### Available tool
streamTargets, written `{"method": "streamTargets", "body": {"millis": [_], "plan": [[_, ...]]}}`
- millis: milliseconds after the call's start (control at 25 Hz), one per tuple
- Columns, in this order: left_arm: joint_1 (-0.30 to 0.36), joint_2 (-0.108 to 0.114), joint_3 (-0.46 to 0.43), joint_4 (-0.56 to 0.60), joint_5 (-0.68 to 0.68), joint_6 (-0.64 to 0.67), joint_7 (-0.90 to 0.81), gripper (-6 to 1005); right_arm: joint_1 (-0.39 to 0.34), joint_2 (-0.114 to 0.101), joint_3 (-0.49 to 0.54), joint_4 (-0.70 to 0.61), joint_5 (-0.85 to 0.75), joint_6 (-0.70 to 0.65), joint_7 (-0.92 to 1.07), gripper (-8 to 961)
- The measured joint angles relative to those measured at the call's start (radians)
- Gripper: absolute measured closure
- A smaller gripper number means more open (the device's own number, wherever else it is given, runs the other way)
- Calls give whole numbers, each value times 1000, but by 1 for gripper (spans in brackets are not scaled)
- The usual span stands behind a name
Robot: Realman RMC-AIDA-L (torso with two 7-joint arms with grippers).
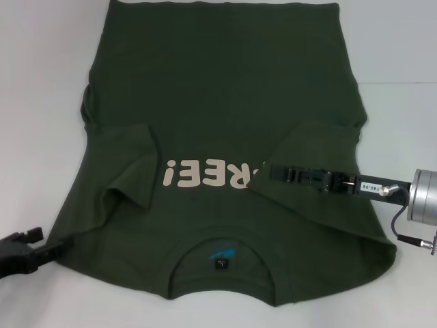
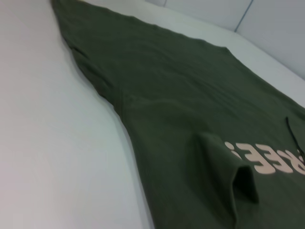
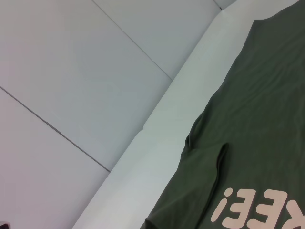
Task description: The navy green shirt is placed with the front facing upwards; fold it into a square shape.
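White table (image 1: pixel 41 82) under sleeve-folded navy green shirt (image 1: pixel 218 89)

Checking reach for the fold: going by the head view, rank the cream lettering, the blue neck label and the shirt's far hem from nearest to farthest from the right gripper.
From the right gripper:
1. Cream lettering, right beside its tip, mid-chest.
2. Blue neck label, nearer the robot, inside the collar.
3. Far hem, at the shirt's opposite end.

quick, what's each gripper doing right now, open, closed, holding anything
Left gripper: at the left shoulder edge of the dark olive-green cotton T-shirt; open, holding nothing.
Right gripper: over the folded-in right sleeve by the cream lettering; whether it is open, closed or holding anything cannot be told.
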Motion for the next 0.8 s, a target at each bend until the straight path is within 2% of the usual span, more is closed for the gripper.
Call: {"method": "streamTargets", "body": {"millis": [800], "plan": [[-14, -1, 17, -1, 41, 64, 0, 169, -3, 0, 2, 0, 0, -7, 0, 28]]}}
